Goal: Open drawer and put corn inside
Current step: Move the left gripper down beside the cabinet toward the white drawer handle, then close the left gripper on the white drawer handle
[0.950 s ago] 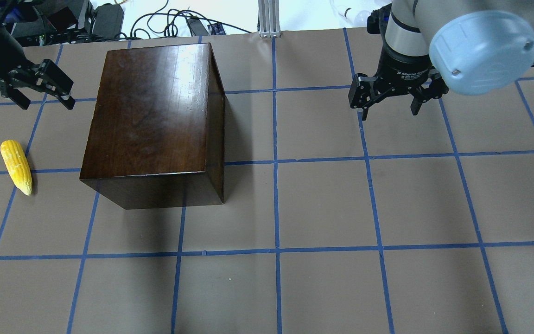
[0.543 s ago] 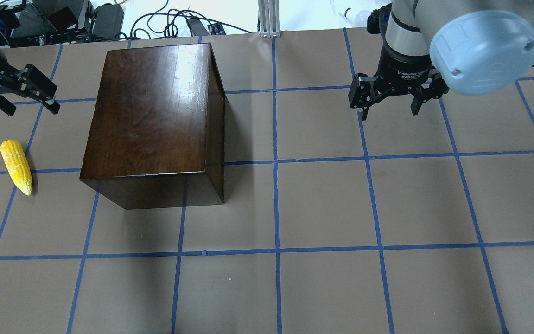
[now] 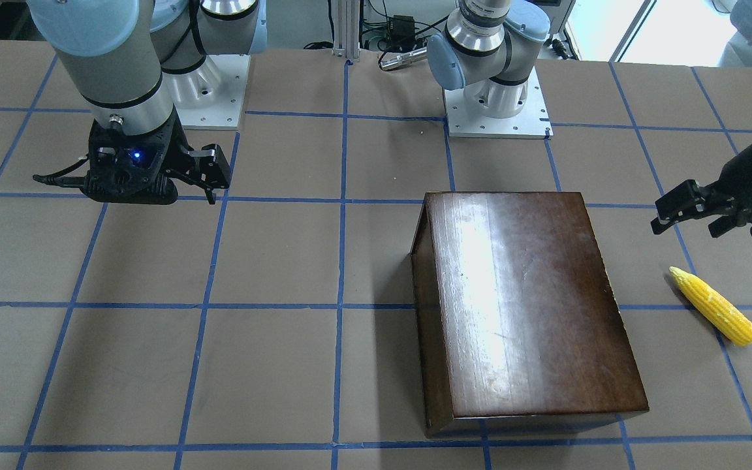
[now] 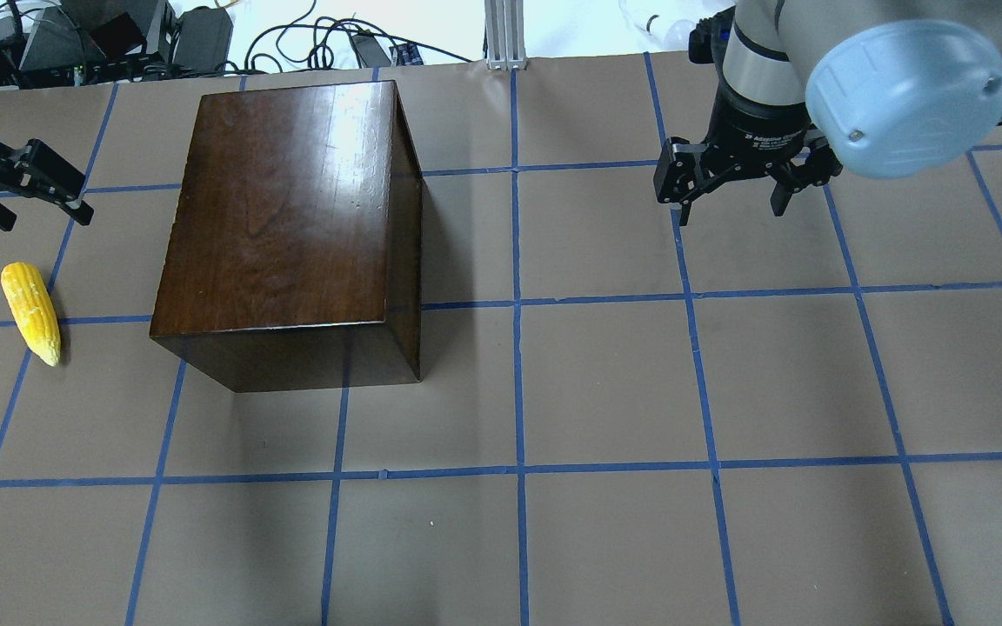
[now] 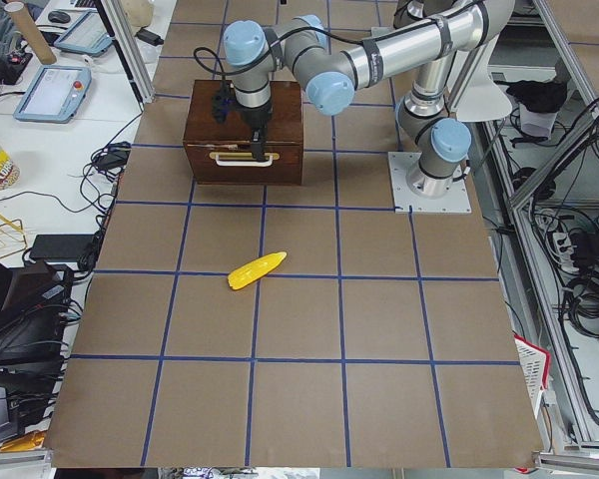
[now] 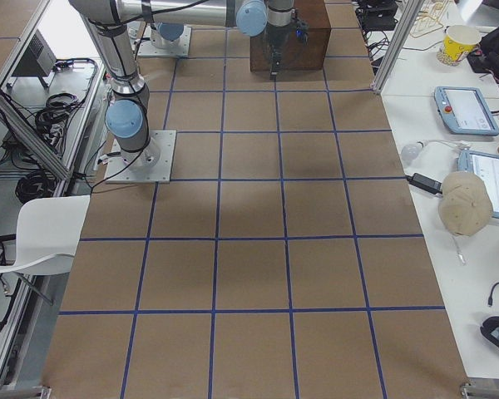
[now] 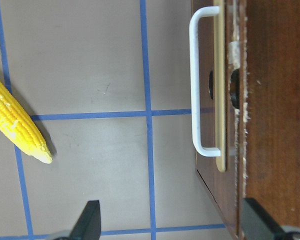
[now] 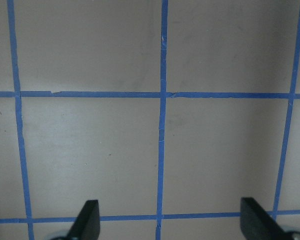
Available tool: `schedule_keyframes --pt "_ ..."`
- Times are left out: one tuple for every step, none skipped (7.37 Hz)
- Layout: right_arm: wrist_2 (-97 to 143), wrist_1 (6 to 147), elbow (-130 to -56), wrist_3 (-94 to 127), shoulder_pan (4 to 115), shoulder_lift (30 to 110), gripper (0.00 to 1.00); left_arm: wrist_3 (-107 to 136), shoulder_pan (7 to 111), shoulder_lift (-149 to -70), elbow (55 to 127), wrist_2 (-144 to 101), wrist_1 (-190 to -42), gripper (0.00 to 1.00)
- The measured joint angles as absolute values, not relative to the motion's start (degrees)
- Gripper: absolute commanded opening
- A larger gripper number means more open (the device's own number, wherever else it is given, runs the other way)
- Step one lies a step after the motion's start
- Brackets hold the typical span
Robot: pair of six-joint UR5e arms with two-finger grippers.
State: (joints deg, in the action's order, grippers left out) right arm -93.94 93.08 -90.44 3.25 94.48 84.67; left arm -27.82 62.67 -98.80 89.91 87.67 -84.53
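The left fingers (image 4: 56,174), spread wide, have slid farther from the box (image 4: 283,209) toward the desk (image 4: 605,382) edge. The corn (image 4: 31,313) lies unmoved on the desk (near them, not touching), beside the box. The right fingers (image 4: 673,178), also spread, hang unchanged. The drawer (image 5: 242,165) is shut, its front hidden from overhead, where the left arm is cut off.

The corn (image 4: 30,313), yellow and tapered, lies flat well in from the worktop's (image 4: 605,382) left edge, tip toward the robot's edge. The drawer (image 7: 206,60), white-handled, faces that left edge and seems shut.
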Motion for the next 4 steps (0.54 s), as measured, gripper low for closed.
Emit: schedule_keyframes --pt "-94.0 93.1 -90.4 3.3 94.5 84.7 1.0 -28.1 62.3 -99.5 92.3 86.6 -80.9 1.0" --pt "-93.9 93.1 -90.4 3.3 94.5 84.7 1.0 -28.4 62.3 -100.2 93.8 86.0 -78.1 1.0" --pt "-93.9 93.1 -90.4 3.3 94.5 84.7 1.0 -28.7 62.3 -100.9 94.3 84.7 -76.8 1.0" --pt "-93.9 93.1 -90.4 3.2 94.5 84.7 1.0 -29.2 62.2 -101.7 94.5 82.8 -76.3 1.0"
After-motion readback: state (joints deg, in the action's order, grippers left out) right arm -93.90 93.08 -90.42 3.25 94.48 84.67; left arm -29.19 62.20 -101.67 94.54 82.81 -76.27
